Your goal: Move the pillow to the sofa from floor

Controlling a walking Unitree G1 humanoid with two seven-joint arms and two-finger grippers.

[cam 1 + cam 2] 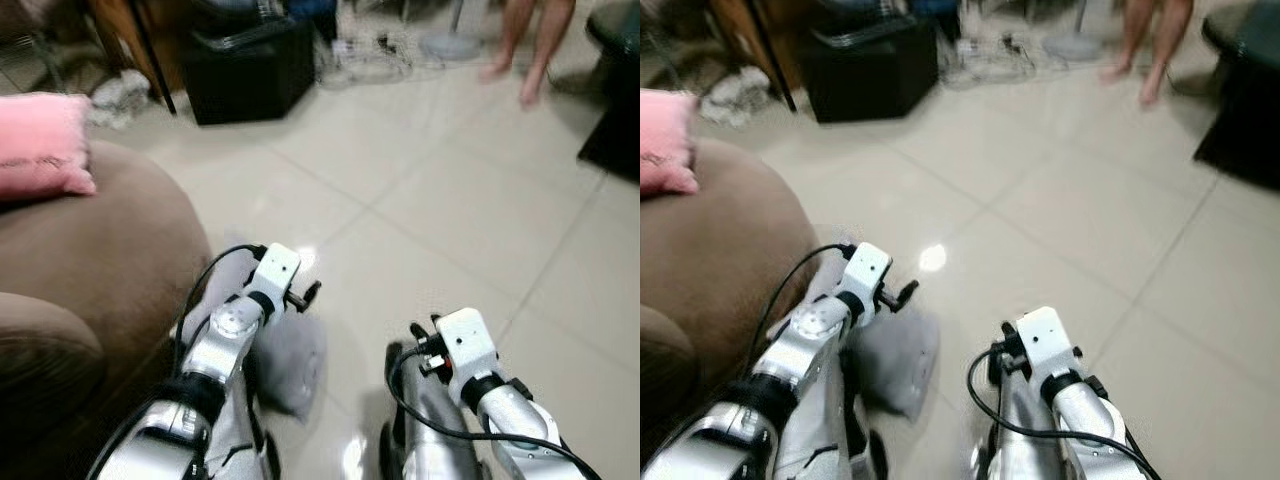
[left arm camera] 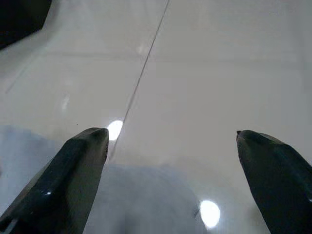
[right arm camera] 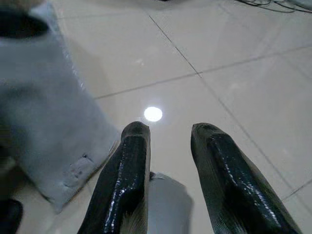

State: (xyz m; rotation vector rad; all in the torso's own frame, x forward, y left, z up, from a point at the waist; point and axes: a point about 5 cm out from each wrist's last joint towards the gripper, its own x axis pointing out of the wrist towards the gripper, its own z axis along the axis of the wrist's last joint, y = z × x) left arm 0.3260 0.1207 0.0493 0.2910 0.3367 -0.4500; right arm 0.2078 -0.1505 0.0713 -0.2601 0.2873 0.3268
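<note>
A grey pillow (image 1: 292, 362) lies on the tiled floor against the foot of the brown sofa (image 1: 110, 260). My left arm (image 1: 235, 325) reaches down over it. In the left wrist view the left gripper (image 2: 170, 136) is wide open just above the pillow (image 2: 141, 200), with nothing between its fingers. My right arm (image 1: 475, 375) hangs to the right. The right gripper (image 3: 170, 129) has its fingers only a narrow gap apart, with nothing between them, over bare tile beside the pillow (image 3: 44, 122).
A pink pillow (image 1: 40, 145) rests on the sofa arm at the left. At the back stand a black box (image 1: 250, 70), tangled cables (image 1: 370, 55) and a person's bare legs (image 1: 525, 50). Dark furniture (image 1: 615, 130) sits at the right edge.
</note>
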